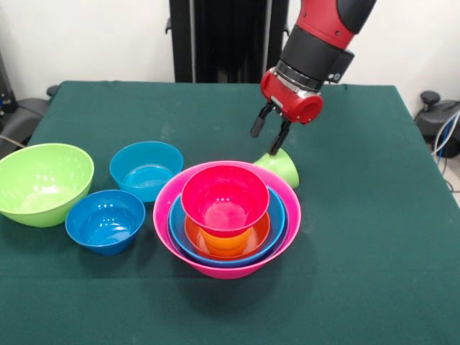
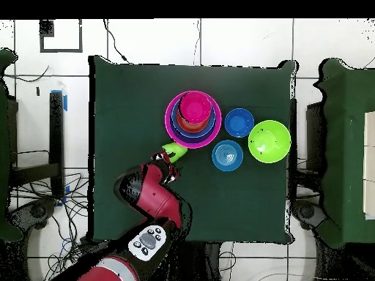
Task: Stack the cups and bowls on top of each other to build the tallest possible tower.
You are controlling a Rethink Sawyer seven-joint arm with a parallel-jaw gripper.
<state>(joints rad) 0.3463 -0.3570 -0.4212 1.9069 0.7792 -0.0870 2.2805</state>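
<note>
Clearly the tower comes first: the big pink bowl holds a blue bowl, an orange one and a red-pink bowl on top. Behind it, touching its far rim, the lime green cup lies tipped on its side. The gripper sits at the cup's base with its fingers spread wide, gripping nothing. To do this well, I judge, lift clear of the pink rim before righting the cup over the red-pink bowl. Aside stand a large lime green bowl, a teal bowl and a dark blue bowl, well clear of the path.
</note>
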